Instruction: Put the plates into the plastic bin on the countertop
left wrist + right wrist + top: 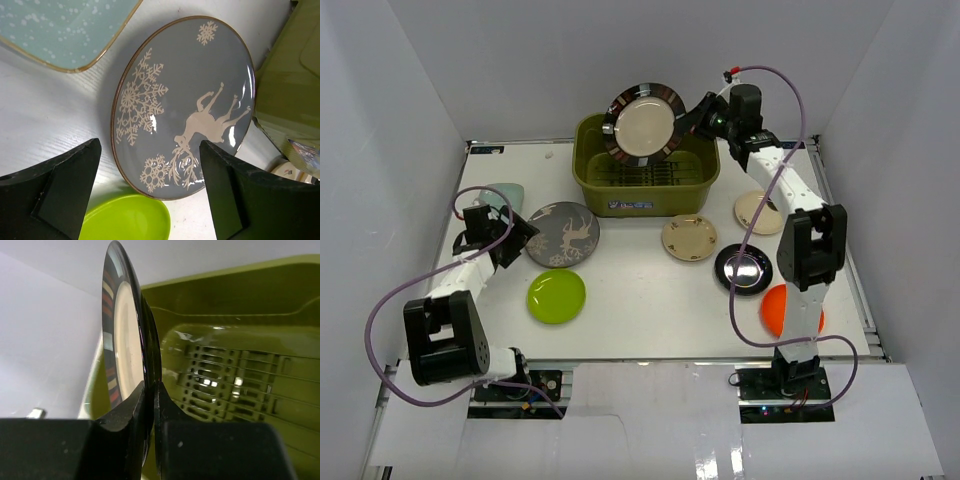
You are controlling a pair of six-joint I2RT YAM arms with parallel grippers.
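Gripping the rim of the big plate (122,340), the right tool (150,390) is clenched on it, with 1 finger on each face. The plate has a cream middle and a dark striped border, and it stands on edge, its face turned toward the near side. It hangs over the far part of the bin (585,175), an olive-green tub with a slatted base and a small dark blue label on its near wall. Whether the plate's lower edge touches the bin I cannot tell. No other dish shows in the bin.

At the left, the left tool (149,150) is released, its 2 fingers spread wide with nothing between them. It hovers at the left edge of the grey plate (185,100), which carries a pale deer and snowflakes and lies flat on the tabletop (650,310), just left of the bin. A mint dish (65,30) with a gold rim lies farther left, and a green plate (556,296) lies nearer, close to the grey plate.

Of 2 cream plates (689,238), one lies in front of the bin and the other to its right. A black plate (743,268) lies nearer than these, and an orange plate (775,310), partly hidden by the right arm, lies nearest.
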